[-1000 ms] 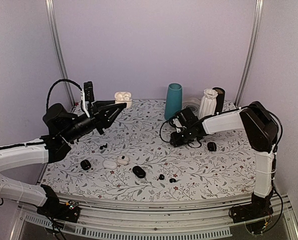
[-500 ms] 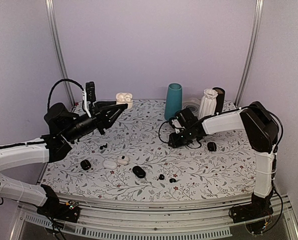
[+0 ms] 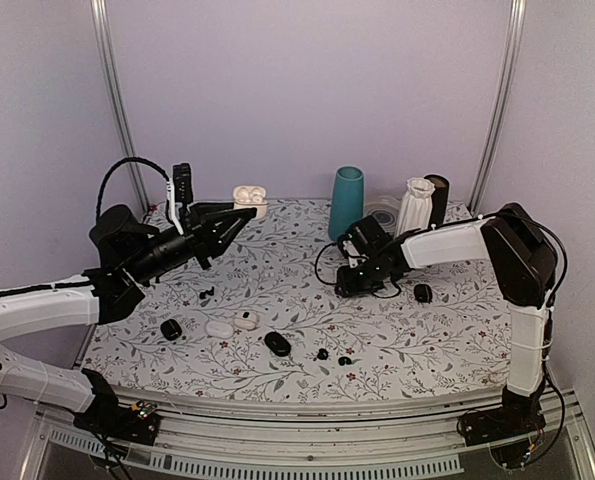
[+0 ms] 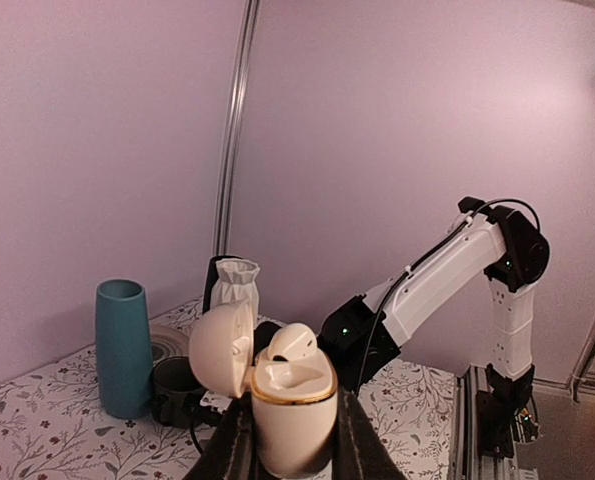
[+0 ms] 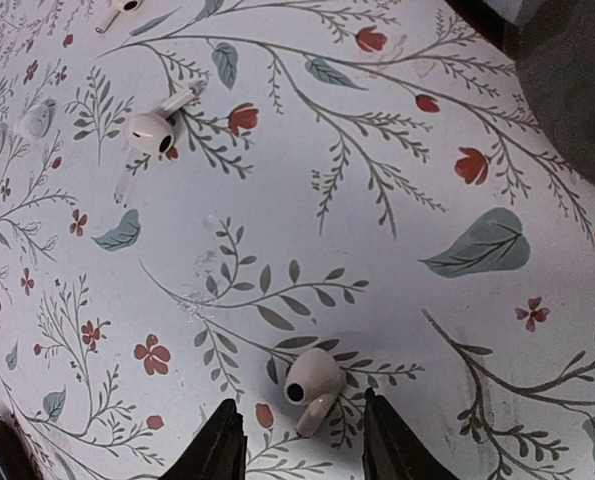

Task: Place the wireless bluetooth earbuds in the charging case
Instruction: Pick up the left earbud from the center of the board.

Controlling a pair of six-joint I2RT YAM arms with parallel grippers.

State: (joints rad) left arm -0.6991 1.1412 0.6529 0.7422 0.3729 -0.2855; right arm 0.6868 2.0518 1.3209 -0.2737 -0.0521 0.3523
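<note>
My left gripper [image 4: 292,445] is shut on a cream charging case [image 4: 292,410] and holds it upright in the air, lid swung open. One white earbud [image 4: 295,342] sits in a socket of the case. In the top view the case [image 3: 247,197] is at the back left, at the left gripper's tip [image 3: 239,213]. My right gripper [image 5: 299,425] is open, low over the table, with a white earbud [image 5: 312,380] lying between its fingers, touching neither. Two tiny black earbuds [image 3: 322,353] [image 3: 345,360] lie near the front edge.
Black oval cases [image 3: 277,343] [image 3: 171,328] [image 3: 423,292] and white cases [image 3: 219,327] [image 3: 245,320] lie on the floral table. A teal vase [image 3: 347,202], a white vase [image 3: 415,207] and a black cylinder [image 3: 438,200] stand at the back. Another white earbud [image 5: 152,130] lies farther off.
The right gripper has crept slightly left and toward the front over the table. The left arm keeps the case in nearly the same place.
</note>
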